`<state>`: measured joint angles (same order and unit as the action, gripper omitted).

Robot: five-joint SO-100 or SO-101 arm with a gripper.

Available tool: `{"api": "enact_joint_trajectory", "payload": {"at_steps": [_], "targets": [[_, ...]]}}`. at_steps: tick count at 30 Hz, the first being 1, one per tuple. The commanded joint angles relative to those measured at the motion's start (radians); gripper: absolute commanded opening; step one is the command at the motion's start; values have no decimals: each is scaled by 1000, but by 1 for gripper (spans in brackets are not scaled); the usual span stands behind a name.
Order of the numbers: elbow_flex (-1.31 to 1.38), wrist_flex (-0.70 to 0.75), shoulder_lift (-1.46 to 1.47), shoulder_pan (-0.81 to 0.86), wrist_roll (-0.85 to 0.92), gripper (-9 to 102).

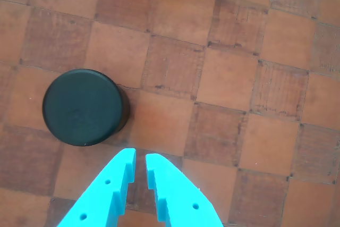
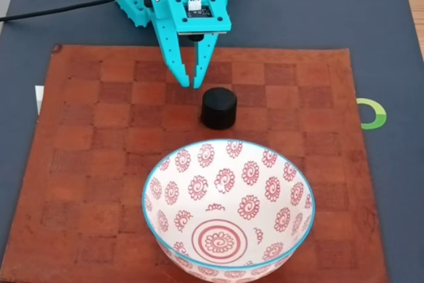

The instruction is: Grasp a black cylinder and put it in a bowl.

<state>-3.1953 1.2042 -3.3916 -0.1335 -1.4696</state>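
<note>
The black cylinder [image 2: 218, 107] stands upright on the brown checkered mat, just behind the bowl [image 2: 228, 207], a large white bowl with red rosettes and a turquoise rim. My turquoise gripper [image 2: 191, 85] hangs just behind and to the left of the cylinder in the fixed view, fingertips nearly together with nothing between them. In the wrist view the cylinder's flat black top [image 1: 82, 106] lies up and left of my gripper [image 1: 140, 158], whose fingers leave only a thin gap.
The checkered leather mat [image 2: 86, 164] covers most of a dark table [image 2: 384, 24]. A green ring mark [image 2: 374, 113] sits on the table at the mat's right edge. A black cable [image 2: 53, 10] runs off left from the arm's base.
</note>
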Motion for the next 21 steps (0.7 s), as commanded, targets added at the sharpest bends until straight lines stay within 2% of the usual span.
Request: {"api": "enact_joint_trajectory", "payload": {"at_steps": [1, 21], "targets": [[23, 5, -49, 0, 5, 0], [83, 6, -49, 2, -8, 0]]}}
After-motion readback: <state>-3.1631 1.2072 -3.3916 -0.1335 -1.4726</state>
